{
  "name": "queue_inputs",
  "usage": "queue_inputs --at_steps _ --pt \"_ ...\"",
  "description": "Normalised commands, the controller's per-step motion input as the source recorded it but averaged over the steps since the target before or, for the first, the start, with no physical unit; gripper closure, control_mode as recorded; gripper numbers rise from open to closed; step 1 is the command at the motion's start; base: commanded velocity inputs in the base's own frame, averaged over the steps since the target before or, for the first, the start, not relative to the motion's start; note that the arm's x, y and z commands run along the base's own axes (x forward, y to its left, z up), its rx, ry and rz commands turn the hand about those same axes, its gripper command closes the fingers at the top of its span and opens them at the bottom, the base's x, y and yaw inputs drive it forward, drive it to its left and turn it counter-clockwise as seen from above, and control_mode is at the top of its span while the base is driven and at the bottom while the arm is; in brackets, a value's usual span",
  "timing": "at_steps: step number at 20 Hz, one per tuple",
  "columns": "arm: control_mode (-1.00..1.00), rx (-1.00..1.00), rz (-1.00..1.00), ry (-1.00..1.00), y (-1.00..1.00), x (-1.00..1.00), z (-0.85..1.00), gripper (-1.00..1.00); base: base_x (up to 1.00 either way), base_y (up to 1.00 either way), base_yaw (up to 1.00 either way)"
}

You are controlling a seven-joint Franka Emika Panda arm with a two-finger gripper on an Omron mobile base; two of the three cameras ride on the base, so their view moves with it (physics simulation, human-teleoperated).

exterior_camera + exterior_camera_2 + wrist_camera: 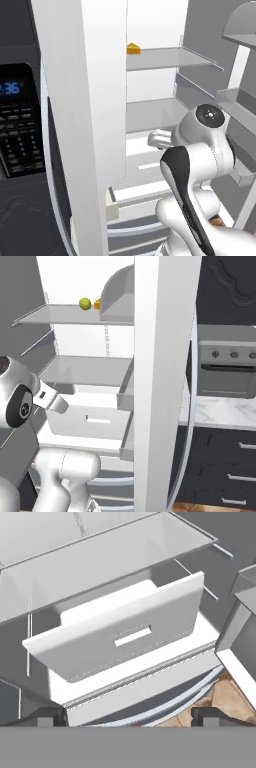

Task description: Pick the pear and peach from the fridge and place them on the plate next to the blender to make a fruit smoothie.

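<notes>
Both dark tips of the tool [128,718] stood wide apart, pinching nothing. Just ahead of the tool sat a white pull-out drawer [120,637] in the open fridge [165,381]. Far above the tool, the pear [85,303] lay on the top shelf [60,313], touching the wedge [97,304] beside it.

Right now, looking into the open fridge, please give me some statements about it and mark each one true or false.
1. The pear lies on an upper shelf. True.
2. The end effector grips the pear. False: it is open and holds nothing.
3. The drawer has a slot handle. True.
4. The wedge lies in the drawer. False: it sits on an upper shelf.
</notes>
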Motion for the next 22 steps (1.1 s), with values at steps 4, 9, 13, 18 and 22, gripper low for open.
queue_inputs --at_steps 4,9,13,18,22 --pt "-1.00 -0.12 0.08 -0.30 0.03 -0.14 0.82 -1.00 0.00 0.00 0.00" --pt "-1.00 -0.08 0.10 -0.20 0.00 -0.04 0.96 -1.00 0.00 0.00 0.00" --pt "-1.00 -0.04 0.17 -0.01 0.00 0.00 1.00 -1.00 0.00 0.00 0.00" --pt "-1.00 -0.06 0.19 0.01 0.00 0.04 1.00 -1.00 0.00 0.00 0.00" --pt "-1.00 -0.09 0.12 0.00 0.00 0.38 0.48 -1.00 0.00 0.00 0.00"
